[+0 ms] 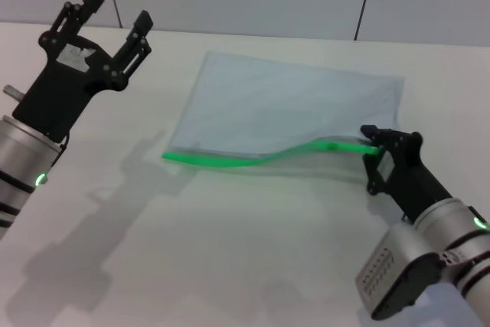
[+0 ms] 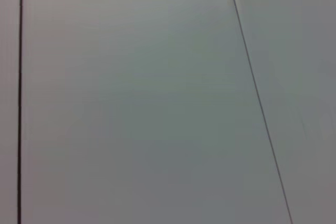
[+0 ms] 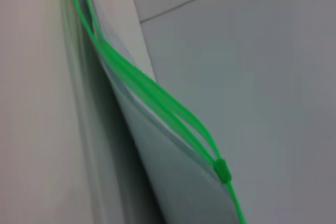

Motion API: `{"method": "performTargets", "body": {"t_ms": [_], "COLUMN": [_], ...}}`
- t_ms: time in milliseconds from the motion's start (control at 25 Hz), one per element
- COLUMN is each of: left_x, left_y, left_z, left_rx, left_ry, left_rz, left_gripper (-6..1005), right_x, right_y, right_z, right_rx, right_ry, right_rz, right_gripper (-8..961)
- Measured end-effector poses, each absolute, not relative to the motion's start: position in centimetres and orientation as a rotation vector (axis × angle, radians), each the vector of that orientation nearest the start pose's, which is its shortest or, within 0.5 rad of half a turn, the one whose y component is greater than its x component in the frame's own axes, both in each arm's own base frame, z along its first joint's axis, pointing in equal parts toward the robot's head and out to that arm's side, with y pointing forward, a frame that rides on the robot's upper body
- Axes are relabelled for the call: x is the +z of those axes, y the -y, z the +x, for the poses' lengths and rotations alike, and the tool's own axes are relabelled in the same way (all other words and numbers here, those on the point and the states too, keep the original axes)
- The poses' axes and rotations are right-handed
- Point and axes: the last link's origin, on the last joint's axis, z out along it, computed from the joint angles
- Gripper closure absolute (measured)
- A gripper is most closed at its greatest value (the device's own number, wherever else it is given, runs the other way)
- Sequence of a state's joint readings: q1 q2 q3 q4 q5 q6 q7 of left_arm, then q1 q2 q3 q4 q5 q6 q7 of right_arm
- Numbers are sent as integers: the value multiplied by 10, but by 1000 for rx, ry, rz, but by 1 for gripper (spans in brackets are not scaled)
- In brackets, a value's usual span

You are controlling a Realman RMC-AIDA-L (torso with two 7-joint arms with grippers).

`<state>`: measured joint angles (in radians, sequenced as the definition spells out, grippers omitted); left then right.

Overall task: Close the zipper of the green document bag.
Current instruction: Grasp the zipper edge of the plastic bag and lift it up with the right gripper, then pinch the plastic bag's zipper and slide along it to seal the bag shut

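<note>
Even bright overhead light, no glare. Soft shadows on tabletop, cast near-side of left arm and under lifted zipper. Right wrist view: zipper close-up blurred. Left wrist view: featureless, soft.

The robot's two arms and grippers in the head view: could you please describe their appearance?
Both arms are silver-grey cylinders with dark bands and a small green light. The left gripper is black, with linkage fingers and a pale label. The right gripper is black too; a perforated silver block sits behind its wrist.
</note>
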<state>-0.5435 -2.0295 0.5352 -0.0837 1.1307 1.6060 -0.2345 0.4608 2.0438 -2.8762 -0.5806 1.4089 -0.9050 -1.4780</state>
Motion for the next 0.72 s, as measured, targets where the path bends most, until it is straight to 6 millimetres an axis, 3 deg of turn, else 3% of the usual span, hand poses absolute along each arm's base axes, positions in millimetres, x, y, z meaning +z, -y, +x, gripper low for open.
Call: {"method": "performTargets", "body": {"t_ms": [320,720], "left_x": [-10,-52], "left_y": [-336,-340], "left_z": [-275,-267], "left_rx": [-909,-656], "left_ry": [175,-50], "left_rz": [-1882,-2136], "left_gripper": [346,354], "right_x": [-119,-121], "right_y": [-318,-324], "right_z": [249,232], "right_rx": [-147,-49], "right_ry": [584,616], "right_rz": [-1941,-1951], "right_gripper": [887,905]}}
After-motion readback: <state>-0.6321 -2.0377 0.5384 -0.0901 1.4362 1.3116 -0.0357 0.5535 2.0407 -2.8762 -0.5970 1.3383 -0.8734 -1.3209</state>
